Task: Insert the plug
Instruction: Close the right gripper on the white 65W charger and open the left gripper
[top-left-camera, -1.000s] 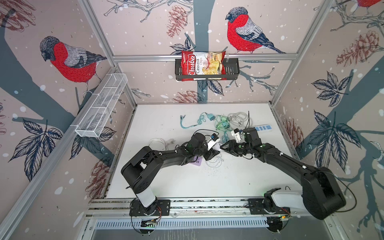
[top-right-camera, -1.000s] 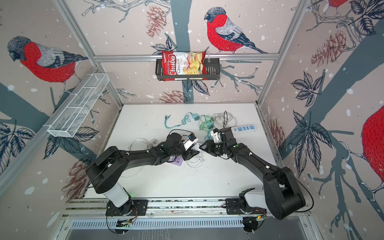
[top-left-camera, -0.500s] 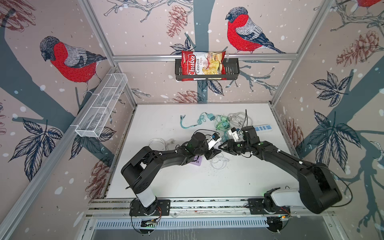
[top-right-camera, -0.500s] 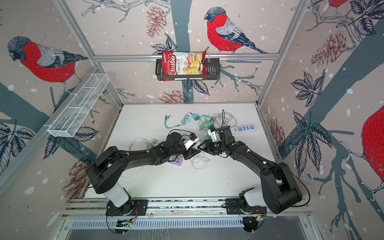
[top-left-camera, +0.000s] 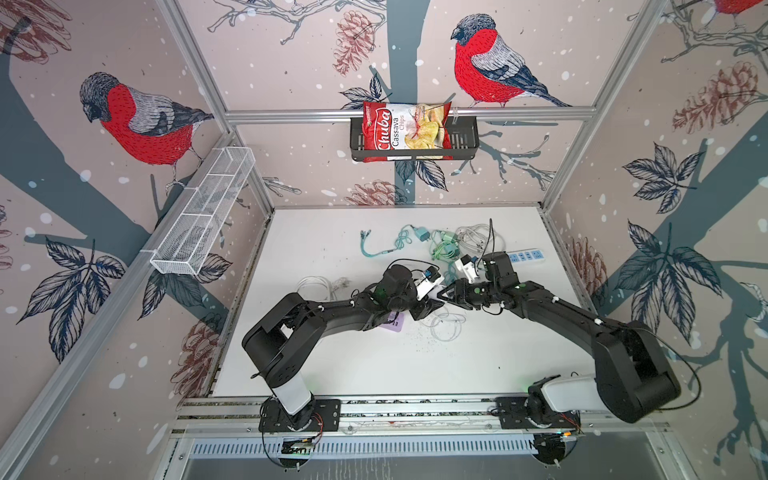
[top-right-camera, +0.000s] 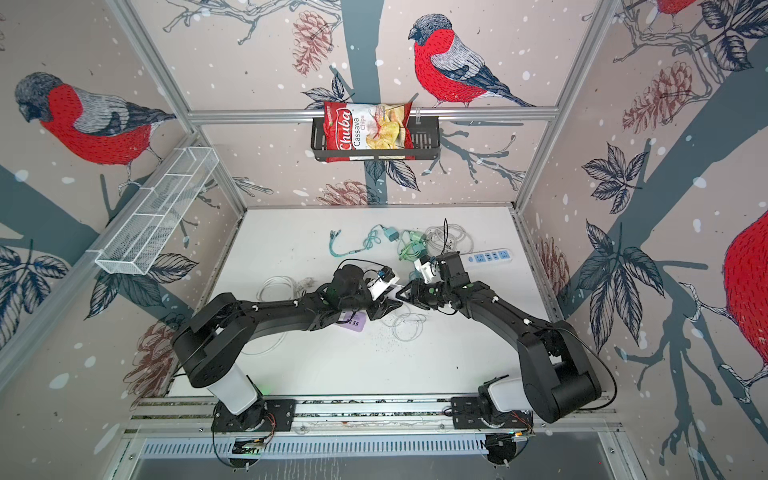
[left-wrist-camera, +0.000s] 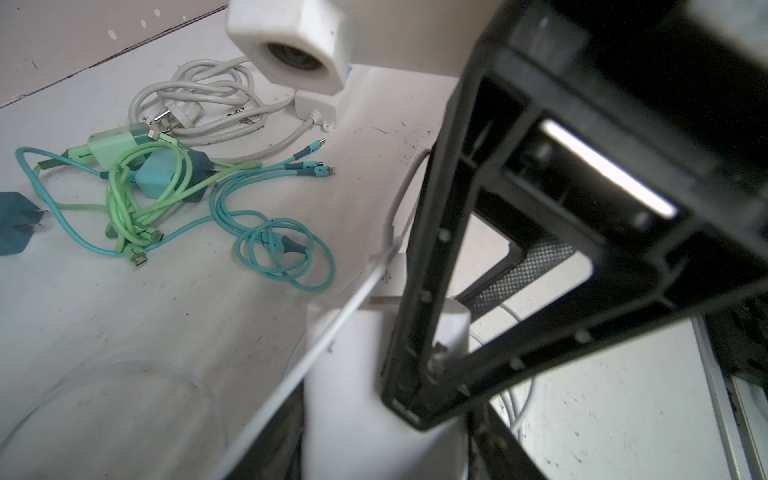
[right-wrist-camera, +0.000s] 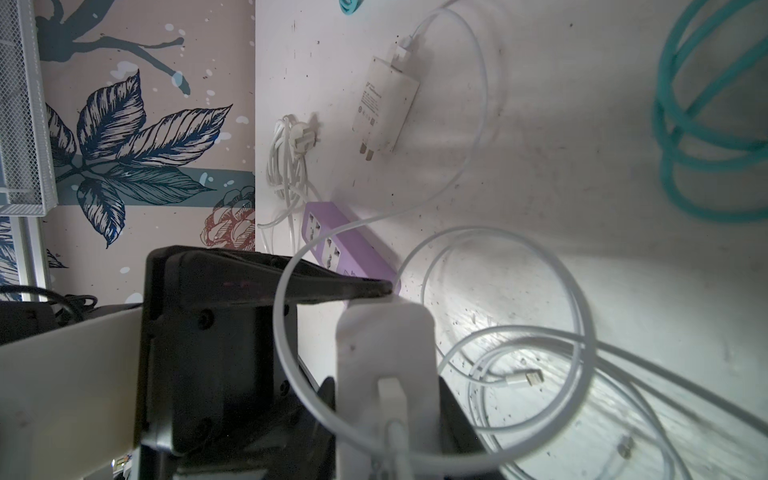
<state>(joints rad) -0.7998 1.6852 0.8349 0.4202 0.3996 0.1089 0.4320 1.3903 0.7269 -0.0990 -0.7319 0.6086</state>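
Both grippers meet mid-table in both top views. The white plug (right-wrist-camera: 384, 345), a charger block with a white cable in its end, sits between the fingers of my right gripper (right-wrist-camera: 388, 409), which is shut on it. My left gripper (left-wrist-camera: 382, 440) also grips the same white plug (left-wrist-camera: 365, 395); the right gripper's black finger (left-wrist-camera: 424, 291) lies across it. In a top view the left gripper (top-left-camera: 430, 299) and the right gripper (top-left-camera: 448, 294) touch tip to tip. A purple power strip (right-wrist-camera: 345, 245) lies on the table under the left arm, partly hidden (top-left-camera: 393, 323).
Teal and green cables with chargers (left-wrist-camera: 137, 183) and a coiled white cord (left-wrist-camera: 199, 104) lie at the back. A white power strip with blue sockets (top-left-camera: 527, 257) sits back right. Another white charger (right-wrist-camera: 384, 110) and loose white cable loops (right-wrist-camera: 519, 365) lie near the grippers.
The right gripper has stayed beside the left gripper and narrowed its jaws onto the white plug. The left arm has held still.
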